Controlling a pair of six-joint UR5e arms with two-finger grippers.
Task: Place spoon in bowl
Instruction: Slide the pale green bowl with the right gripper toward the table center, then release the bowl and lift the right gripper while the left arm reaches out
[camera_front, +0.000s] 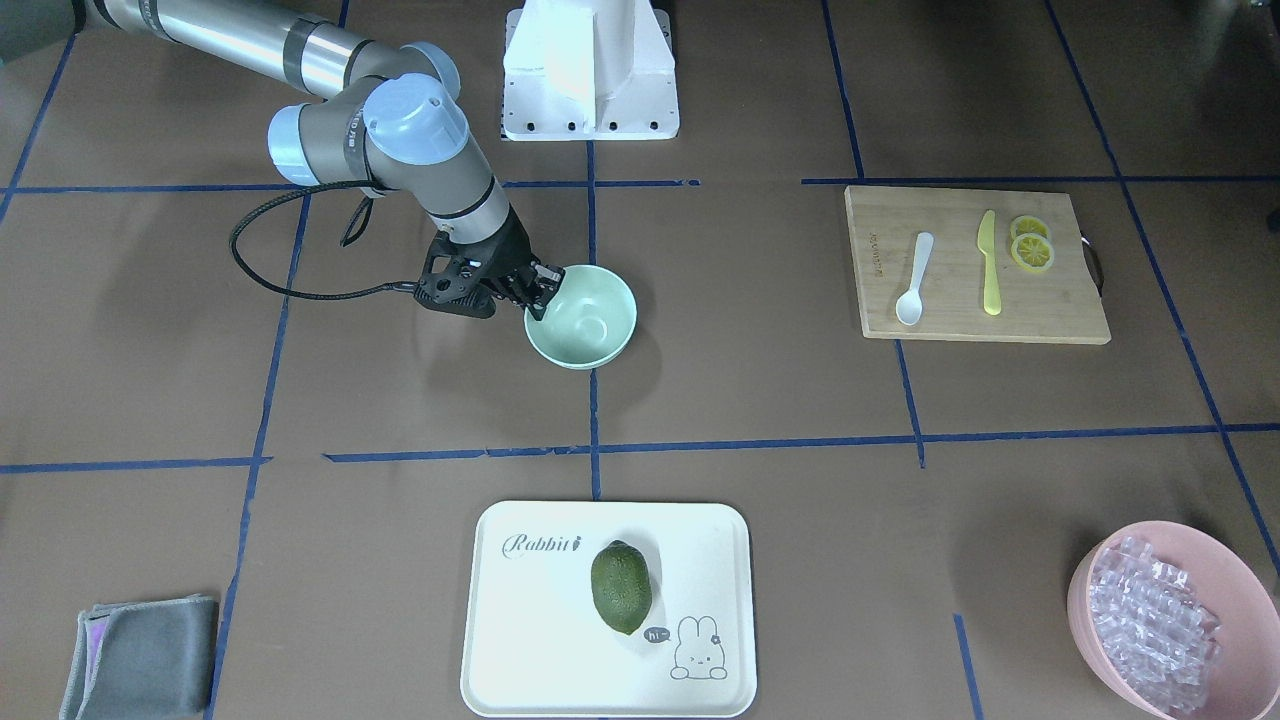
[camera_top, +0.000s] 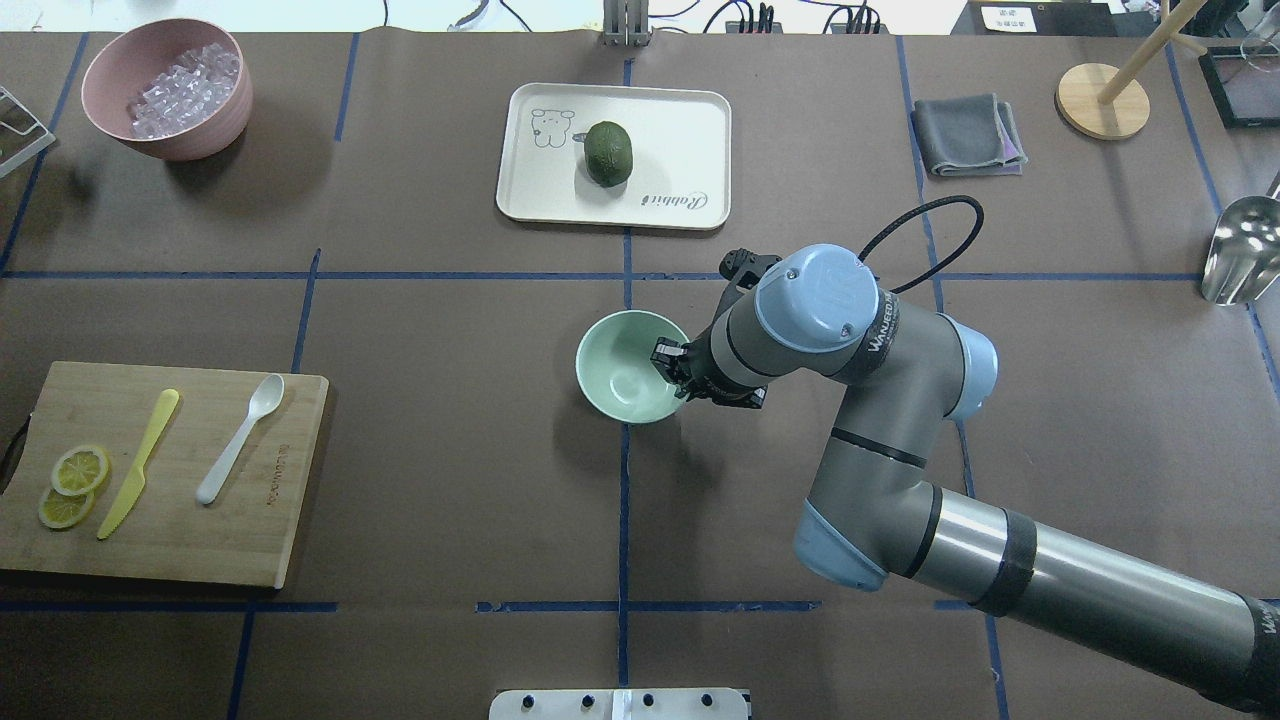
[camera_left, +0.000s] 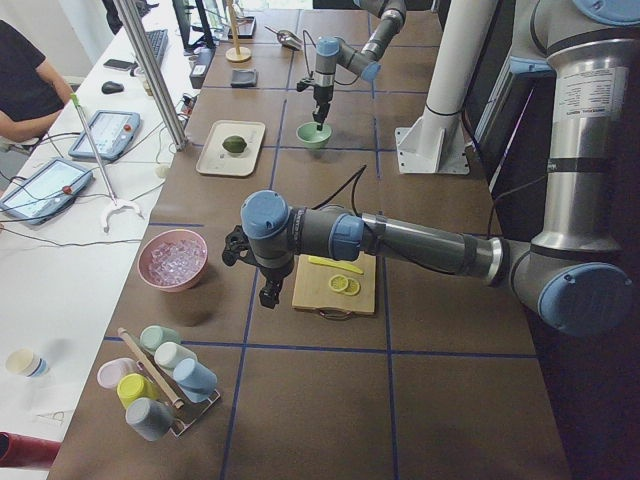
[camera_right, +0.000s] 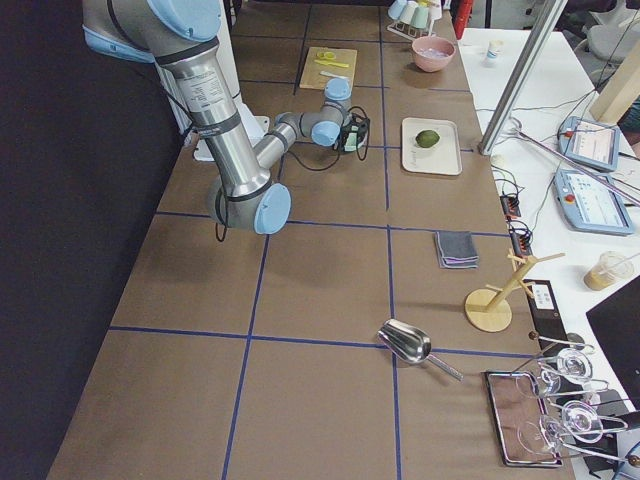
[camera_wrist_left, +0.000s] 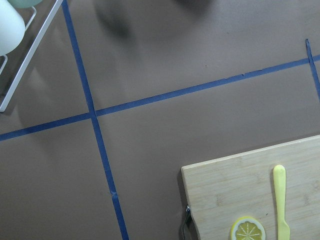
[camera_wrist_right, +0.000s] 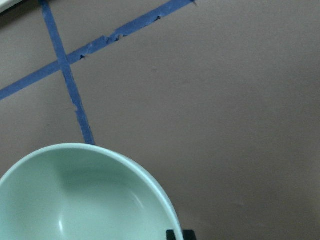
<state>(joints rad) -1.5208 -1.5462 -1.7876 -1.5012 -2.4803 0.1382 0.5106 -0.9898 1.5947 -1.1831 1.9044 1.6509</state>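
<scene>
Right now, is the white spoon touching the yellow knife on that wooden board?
Apart. The overhead view shows the spoon and the knife lying side by side on the board, with bare wood between them all along.

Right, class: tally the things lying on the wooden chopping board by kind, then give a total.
Spoon: 1
Knife: 1
Lemon slices: 2
Total: 4
</scene>
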